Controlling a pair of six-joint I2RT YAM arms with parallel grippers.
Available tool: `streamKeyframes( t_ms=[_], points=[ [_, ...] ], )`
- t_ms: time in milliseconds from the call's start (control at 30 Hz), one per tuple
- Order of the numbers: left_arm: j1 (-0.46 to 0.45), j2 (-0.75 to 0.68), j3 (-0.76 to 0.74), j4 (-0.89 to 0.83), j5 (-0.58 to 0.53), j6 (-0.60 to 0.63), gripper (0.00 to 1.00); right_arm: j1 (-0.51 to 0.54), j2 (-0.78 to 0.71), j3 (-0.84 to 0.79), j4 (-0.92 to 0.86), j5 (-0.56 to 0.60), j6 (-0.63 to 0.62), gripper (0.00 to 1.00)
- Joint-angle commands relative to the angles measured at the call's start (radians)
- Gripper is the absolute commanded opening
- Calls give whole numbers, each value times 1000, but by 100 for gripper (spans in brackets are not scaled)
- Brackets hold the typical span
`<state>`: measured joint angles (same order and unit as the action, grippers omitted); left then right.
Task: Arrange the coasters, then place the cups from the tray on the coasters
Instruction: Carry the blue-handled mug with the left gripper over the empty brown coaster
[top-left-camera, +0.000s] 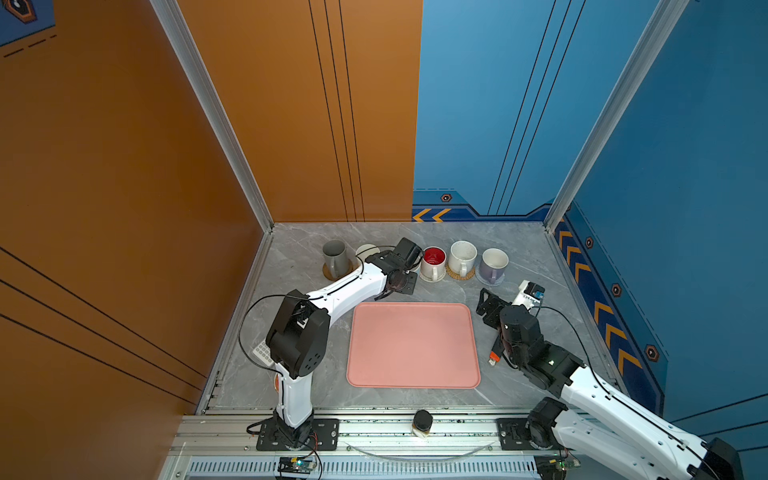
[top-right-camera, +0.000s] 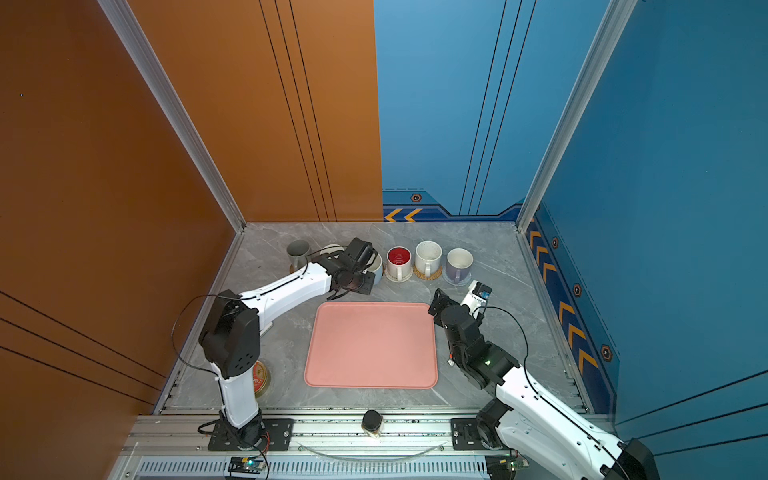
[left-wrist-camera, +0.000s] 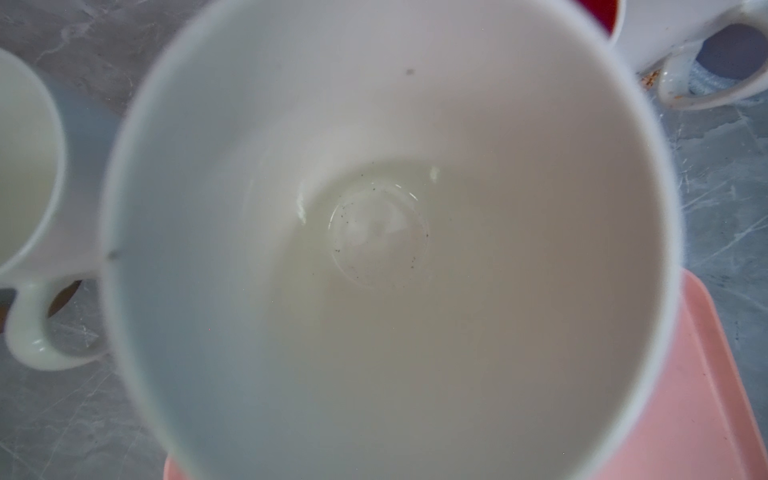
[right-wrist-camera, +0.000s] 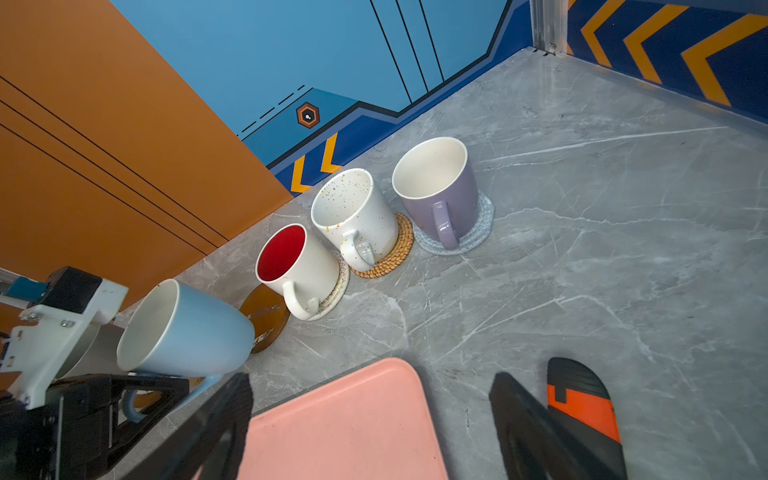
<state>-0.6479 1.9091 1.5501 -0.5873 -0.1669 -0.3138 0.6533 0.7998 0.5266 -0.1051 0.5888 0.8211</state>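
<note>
Cups: glazed, handled, in the far row; red-lined cup (right-wrist-camera: 299, 266) on white woven coaster (right-wrist-camera: 337, 291); speckled cream cup (right-wrist-camera: 357, 216) on rattan coaster (right-wrist-camera: 400, 248); lavender cup (right-wrist-camera: 440, 187) on grey-blue woven coaster (right-wrist-camera: 478, 232)
Tray (top-left-camera: 413, 345): matte pink, rounded corners, low rim; mid-bench
Bench (top-left-camera: 519, 353): grey veined marble pattern; orange and blue wall panels (top-left-camera: 291, 124) behind
Left claw (right-wrist-camera: 141, 397): closed on the handle of the light blue cup (right-wrist-camera: 187, 328); cup tilted, just beside a glossy brown disc coaster (right-wrist-camera: 266, 318)
Right claw (right-wrist-camera: 372, 386): jaws wide apart, holding nothing; near the tray's far right corner
</note>
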Motion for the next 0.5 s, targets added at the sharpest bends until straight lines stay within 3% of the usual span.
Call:
streamKeyframes(
  t_ms=[0, 467],
  points=[
    [15, 13, 64, 24, -14, 19, 0, -9, -17, -17, -34, -11, 15, 88],
    [43, 98, 164, -2, -36, 21, 0, -31, -19, -25, -35, -27, 20, 88]
  ],
)
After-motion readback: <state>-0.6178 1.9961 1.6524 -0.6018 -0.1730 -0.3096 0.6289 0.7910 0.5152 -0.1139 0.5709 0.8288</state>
